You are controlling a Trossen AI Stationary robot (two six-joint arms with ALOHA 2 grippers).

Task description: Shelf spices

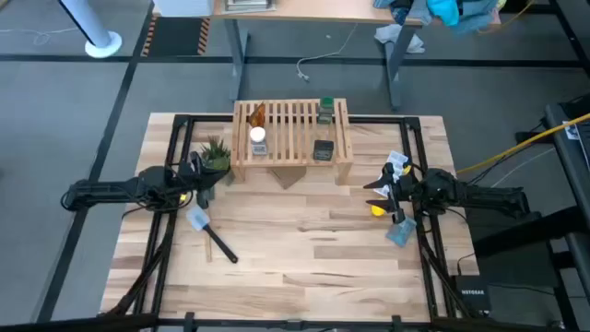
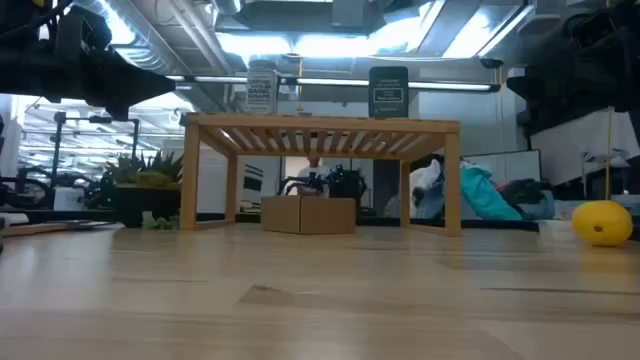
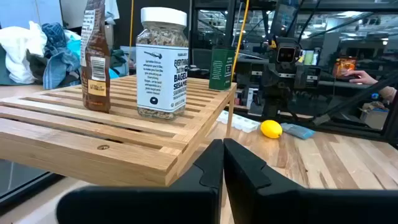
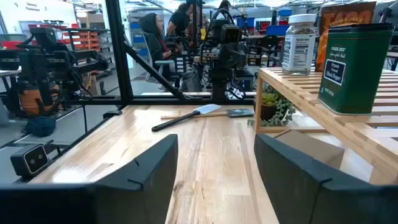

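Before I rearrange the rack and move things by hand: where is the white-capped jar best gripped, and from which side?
A judgement: grip the white-capped jar across its straight round body just under the cap, coming from above or the shelf's front edge. It stands upright, with the amber bottle close on one side, so keep the fingers off that side.

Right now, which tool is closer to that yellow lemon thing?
The right tool: the lemon lies just beside it. The left tool sits across the table by the potted plant.
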